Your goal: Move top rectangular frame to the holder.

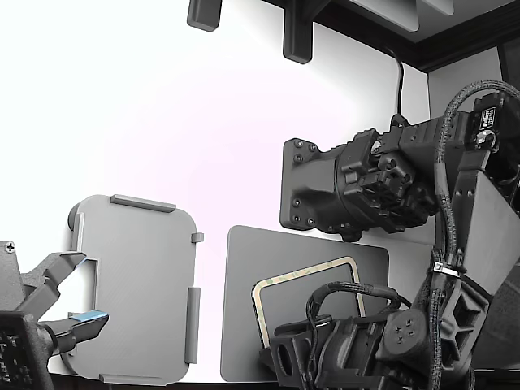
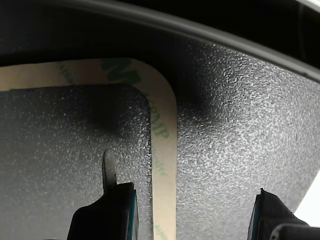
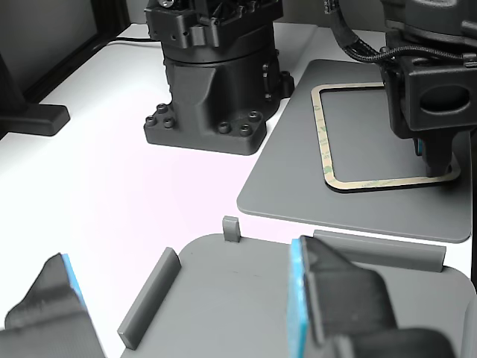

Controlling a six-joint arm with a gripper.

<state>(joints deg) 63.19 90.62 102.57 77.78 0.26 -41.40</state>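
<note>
Straddling one strip of the top rectangular frame (image 2: 165, 165), which lies flat on the dark grey mat (image 2: 240, 130) near a rounded corner, our gripper (image 2: 192, 212) has its jaws apart with nothing held. We judge the frame so thin and flush that the jaws could close over it and slip off, or crease it. Even if caught, it may sag and snag on the raised tabs of the holder (image 1: 134, 284) across the tabletop (image 1: 162, 122).

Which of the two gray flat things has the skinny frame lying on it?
The darker gray mat, smooth with no raised edges. The cream frame lies on it. The lighter gray holder has little raised tabs and holds nothing.
</note>
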